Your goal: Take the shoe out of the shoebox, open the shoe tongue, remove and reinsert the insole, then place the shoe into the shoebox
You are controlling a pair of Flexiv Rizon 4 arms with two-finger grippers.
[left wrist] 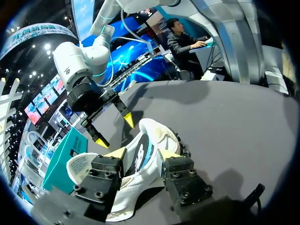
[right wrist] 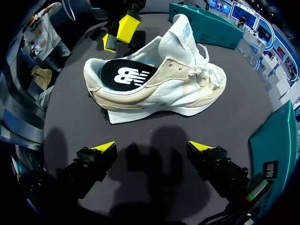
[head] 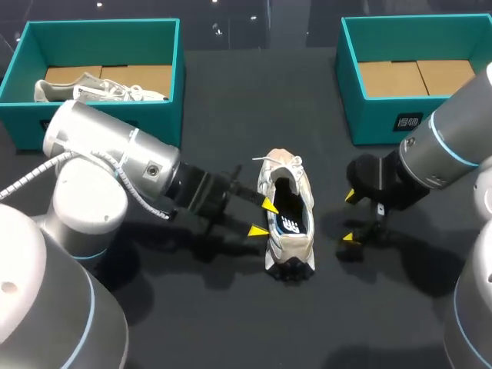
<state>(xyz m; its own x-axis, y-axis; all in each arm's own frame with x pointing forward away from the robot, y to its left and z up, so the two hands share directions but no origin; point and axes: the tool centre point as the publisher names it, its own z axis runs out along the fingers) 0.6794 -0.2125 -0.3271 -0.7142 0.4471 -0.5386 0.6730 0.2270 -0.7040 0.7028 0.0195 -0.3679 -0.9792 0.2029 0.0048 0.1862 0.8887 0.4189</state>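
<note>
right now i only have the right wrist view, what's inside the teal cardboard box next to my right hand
observer: The head view shows only a brown cardboard floor inside that right teal shoebox.
operator: and the other teal box past the shoe
observer: The left teal shoebox holds a second pale lace-up shoe.
operator: is the left hand gripping my shoe
observer: No. In the left wrist view the left hand is open. Its fingers are spaced along the near side of the white and beige sneaker with the black insole, not across it.
</note>
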